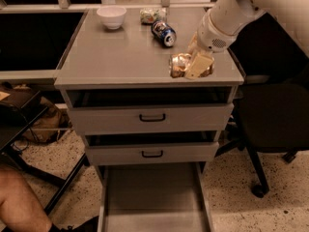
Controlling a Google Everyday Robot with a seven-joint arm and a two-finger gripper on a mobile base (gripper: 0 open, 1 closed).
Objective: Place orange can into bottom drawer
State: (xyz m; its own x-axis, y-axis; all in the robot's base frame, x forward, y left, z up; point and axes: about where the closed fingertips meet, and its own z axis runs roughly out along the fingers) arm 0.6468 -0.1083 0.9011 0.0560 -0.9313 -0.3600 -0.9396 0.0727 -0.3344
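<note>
The orange can point(179, 65) is held in the air above the front right of the grey cabinet top point(116, 57), close to its front edge. My gripper point(195, 64) comes down from the upper right on a white arm and is shut on the orange can, with a pale finger point(199, 64) across the can's right side. The bottom drawer point(152, 197) is pulled out below the cabinet front, a wide grey tray with nothing in it. It sits directly below and in front of the can.
A dark blue can point(164, 33) lies behind the gripper. A pale green packet point(150, 15) and a white bowl point(111, 17) stand at the back. Two black-handled drawers point(152, 118) are slightly open. A black chair point(270, 115) stands to the right, and a person's leg point(19, 202) shows at lower left.
</note>
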